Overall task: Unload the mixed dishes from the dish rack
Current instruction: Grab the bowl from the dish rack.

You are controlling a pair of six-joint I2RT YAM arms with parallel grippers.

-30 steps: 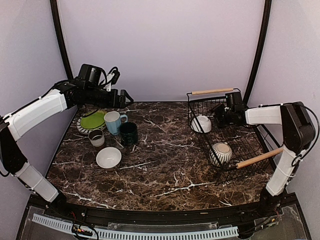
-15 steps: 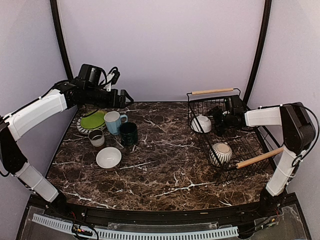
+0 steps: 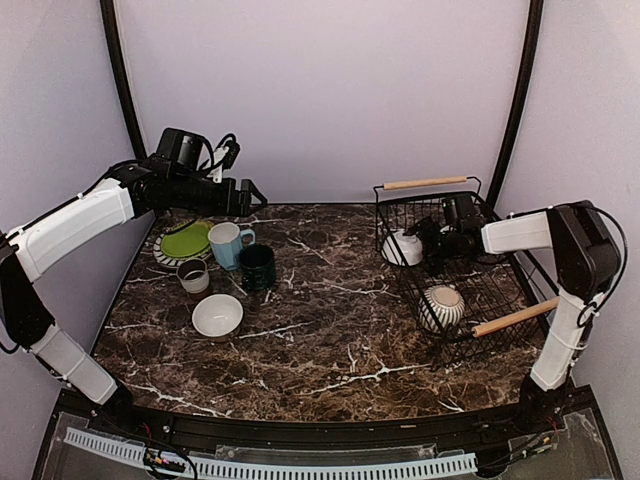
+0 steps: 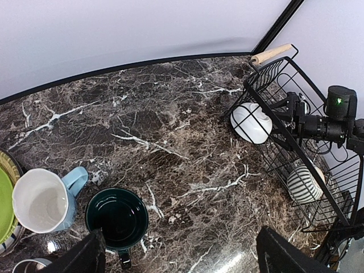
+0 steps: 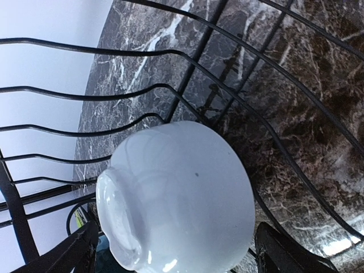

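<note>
Right wrist view shows you the white bowl (image 5: 176,193) tipped on its side against the dish rack (image 3: 425,183) wires, so your right gripper (image 5: 182,259) spreads wide to straddle it. Your left gripper (image 3: 247,196), wide and empty, hangs near the light blue mug (image 3: 228,243), clear of the rack.

Tipped white bowl (image 3: 402,248) and striped bowl (image 3: 441,306) lie inside black dish rack (image 3: 425,183)
</note>
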